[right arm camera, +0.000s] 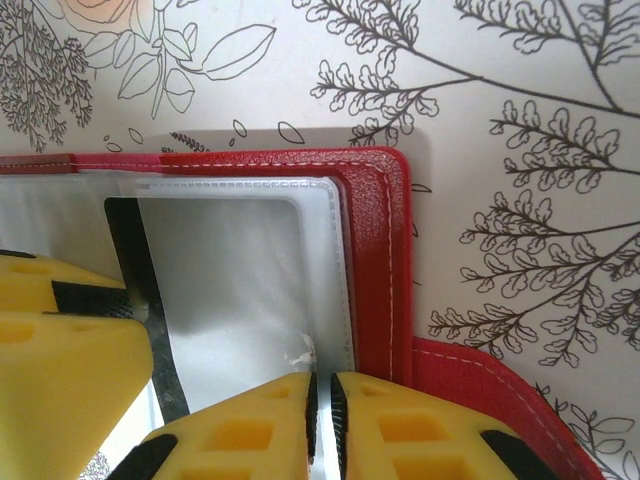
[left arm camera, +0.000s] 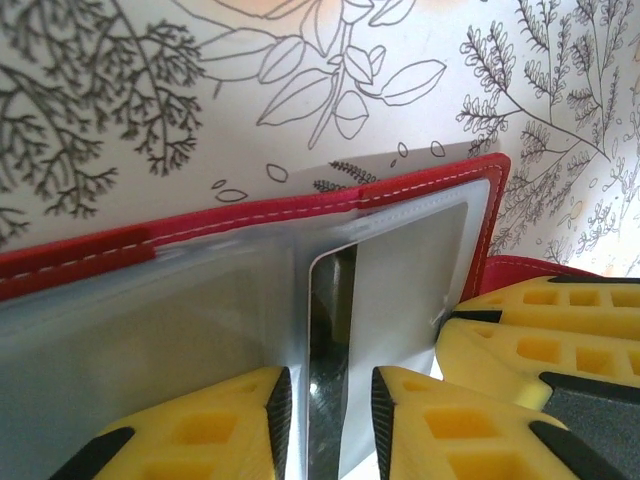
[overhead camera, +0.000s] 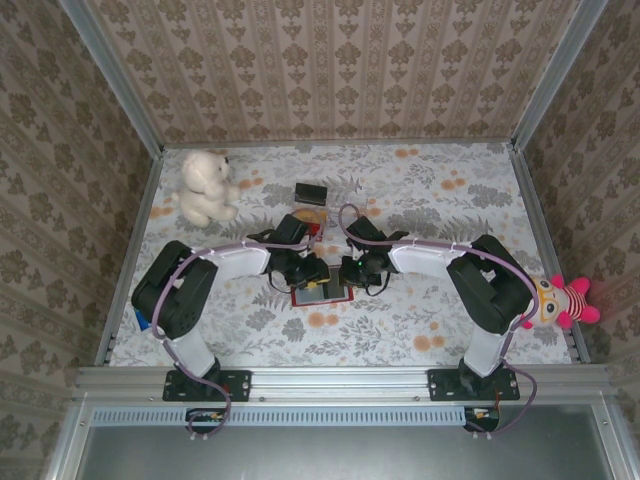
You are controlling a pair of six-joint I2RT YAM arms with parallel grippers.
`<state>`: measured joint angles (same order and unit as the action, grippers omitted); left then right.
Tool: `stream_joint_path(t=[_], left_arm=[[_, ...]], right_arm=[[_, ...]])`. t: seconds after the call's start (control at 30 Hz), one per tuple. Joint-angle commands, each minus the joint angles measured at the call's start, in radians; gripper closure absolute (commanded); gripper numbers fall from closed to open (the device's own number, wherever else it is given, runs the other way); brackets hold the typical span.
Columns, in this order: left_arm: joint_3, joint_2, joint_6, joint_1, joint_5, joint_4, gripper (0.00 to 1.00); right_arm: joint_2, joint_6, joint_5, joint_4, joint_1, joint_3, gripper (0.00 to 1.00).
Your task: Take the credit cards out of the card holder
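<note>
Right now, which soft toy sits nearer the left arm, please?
The white bear, far left on the table; the pink striped doll lies at the right edge.

Top view evenly bright, shadows faint. Left wrist: tablecloth (left arm camera: 300, 120) washed out toward 3 o'clock; card holder's sleeve (left arm camera: 410, 270) glares; yellow fingers (left arm camera: 220, 425) at 6 o'clock blurred.

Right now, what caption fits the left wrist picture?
Left gripper fingers flank a dark card in the open red card holder.

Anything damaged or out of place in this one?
The clear sleeve of the card holder has a small whitish nick at its edge, beside the right end effector; it looks torn or creased. Nothing else stands out.
</note>
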<state>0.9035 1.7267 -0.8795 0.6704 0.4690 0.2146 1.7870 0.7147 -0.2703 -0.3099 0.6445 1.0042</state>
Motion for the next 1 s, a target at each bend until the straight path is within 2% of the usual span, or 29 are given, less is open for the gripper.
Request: stream_joint_path(t=[0.0,0.23,0.6,0.97], left_arm=[[0.014,0.034,0.027,0.009,0.003,0.032,0.72],[0.006,0.018,0.026,0.007,0.003,0.029,0.78],[-0.034,-0.040,0.047,-0.020,-0.009,0.030,0.92],[-0.071,-0.116,0.072,-0.052,-0.012,0.062,0.95]], right_arm=[[0.037,0.019,0.006,-0.023,-0.003,-0.029,0.84],[0.036,0.019,0.005,-0.024,-0.003,-0.029,0.84],[0.036,0.019,0.008,-0.027,-0.005,-0.033,0.84],[0.002,0.017,-0.006,-0.014,-0.014,-0.030,0.84]])
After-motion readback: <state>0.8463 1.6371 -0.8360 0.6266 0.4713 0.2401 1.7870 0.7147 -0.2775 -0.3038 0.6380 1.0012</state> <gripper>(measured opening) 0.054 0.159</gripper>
